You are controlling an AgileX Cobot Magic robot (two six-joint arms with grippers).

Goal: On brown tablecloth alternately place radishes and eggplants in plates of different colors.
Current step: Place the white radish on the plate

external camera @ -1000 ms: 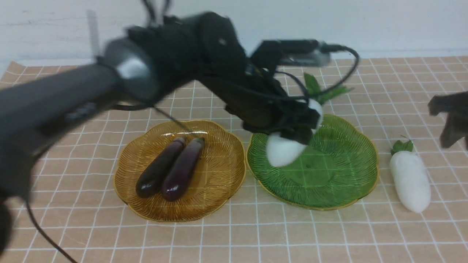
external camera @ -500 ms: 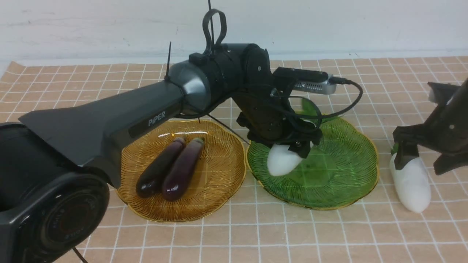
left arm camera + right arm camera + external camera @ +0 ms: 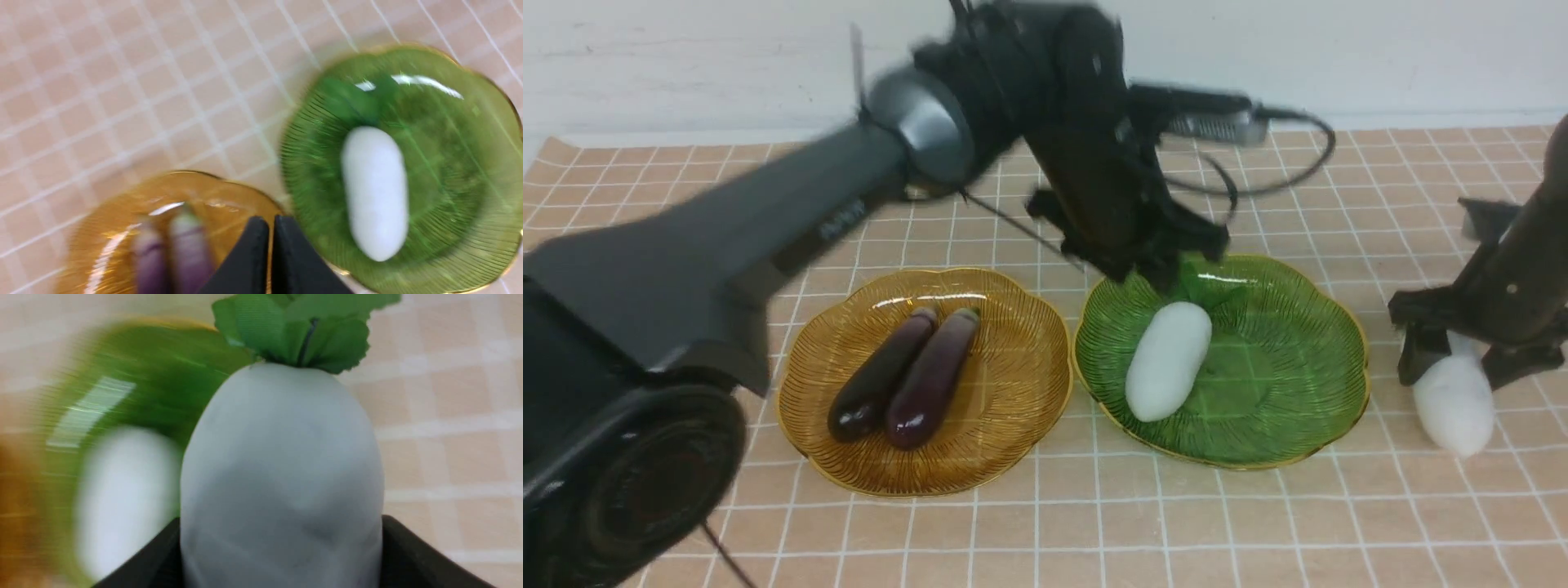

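1 radish (image 3: 1168, 371) is laid in the green plate (image 3: 1307, 433); 2 eggplants (image 3: 931, 376) in the amber plate (image 3: 1013, 457) left of it. Left gripper (image 3: 269, 220) fingers are pressed together. A 2nd radish (image 3: 1454, 408), right of the green plate, is pinched by right gripper (image 3: 1458, 371) fingers.

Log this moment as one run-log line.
amber plate: two eggplants | green plate: first radish | left jaws: shut, empty | right jaws: closed on second radish, beside green plate

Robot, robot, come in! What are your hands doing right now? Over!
Left hand shut, empty. Right hand gripping second radish beside green plate. First radish lies in that plate. Nothing blocking.
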